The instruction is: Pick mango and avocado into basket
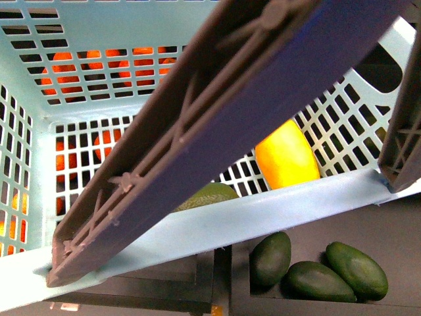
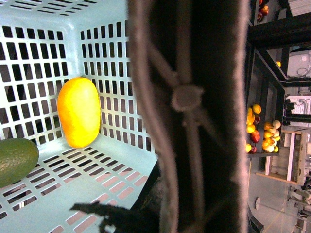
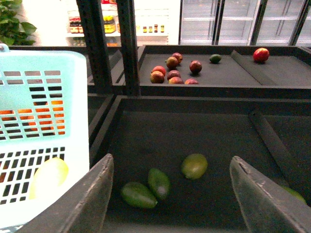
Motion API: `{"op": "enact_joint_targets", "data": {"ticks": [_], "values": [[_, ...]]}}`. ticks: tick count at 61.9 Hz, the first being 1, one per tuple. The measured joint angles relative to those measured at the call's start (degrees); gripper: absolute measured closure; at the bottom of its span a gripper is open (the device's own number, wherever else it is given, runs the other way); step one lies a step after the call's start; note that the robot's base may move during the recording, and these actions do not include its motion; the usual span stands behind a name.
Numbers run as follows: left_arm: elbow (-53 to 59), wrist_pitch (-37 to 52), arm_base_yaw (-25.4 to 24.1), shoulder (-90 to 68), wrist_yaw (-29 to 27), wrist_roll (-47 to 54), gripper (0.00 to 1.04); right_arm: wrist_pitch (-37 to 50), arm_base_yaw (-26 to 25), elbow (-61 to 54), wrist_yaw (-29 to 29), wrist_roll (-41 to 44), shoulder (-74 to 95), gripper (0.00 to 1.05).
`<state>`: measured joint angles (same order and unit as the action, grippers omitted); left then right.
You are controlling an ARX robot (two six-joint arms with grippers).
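Two fruits lie inside the light teal slotted plastic basket [image 1: 197,230] in the front view: the smooth bright yellow oval mango [image 1: 285,157] leans against the lattice wall on the right, and the dull green egg-shaped avocado [image 1: 209,195] shows only its top behind the near rim. The grey-brown swing handle [image 1: 217,125] crosses the picture diagonally and hides much of the interior. Round orange fruits [image 1: 66,69] show through the slots beyond the far wall. Below the rim, three dark green avocados [image 1: 319,266] lie together in a black shelf tray [image 1: 395,230], outside the basket. Neither gripper shows here.

In the left wrist view, the mango [image 2: 78,111] stands on end against the lattice wall of the basket [image 2: 97,170], and the avocado [image 2: 15,160] lies on the slotted floor just beside it, apart from it. The handle [image 2: 189,116] fills the middle of the picture, close and blurred. A dark shape near the floor may be part of the left gripper, but whether its jaws are apart or together cannot be told. Far off, a shelf holds mixed yellow and red fruits [image 2: 260,131].

In the right wrist view, the right gripper [image 3: 172,194] has its two grey fingers [image 3: 92,194] spread wide apart with nothing between them, above a black tray [image 3: 194,126]. On that tray lie two dark green avocados [image 3: 146,189] touching each other and a rounder, paler green fruit [image 3: 194,166] near them. The basket [image 3: 43,87] stands alongside, and the mango [image 3: 47,177] shows as a yellow blur through its slots. A further tray holds red and dark fruits [image 3: 172,70].
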<state>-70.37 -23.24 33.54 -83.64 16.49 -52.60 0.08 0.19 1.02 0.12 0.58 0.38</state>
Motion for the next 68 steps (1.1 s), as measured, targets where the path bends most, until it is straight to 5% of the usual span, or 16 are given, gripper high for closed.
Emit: {"op": "enact_joint_targets", "data": {"ticks": [11,68], "values": [[0.0,0.0,0.0,0.0,0.02,0.02,1.01,0.0,0.0,0.0,0.0,-0.07,-0.02,0.07],[0.0,0.0,0.15,-0.07,-0.28,0.35,1.01,-0.15,0.0,0.0,-0.11,-0.31,-0.17,0.09]]}}
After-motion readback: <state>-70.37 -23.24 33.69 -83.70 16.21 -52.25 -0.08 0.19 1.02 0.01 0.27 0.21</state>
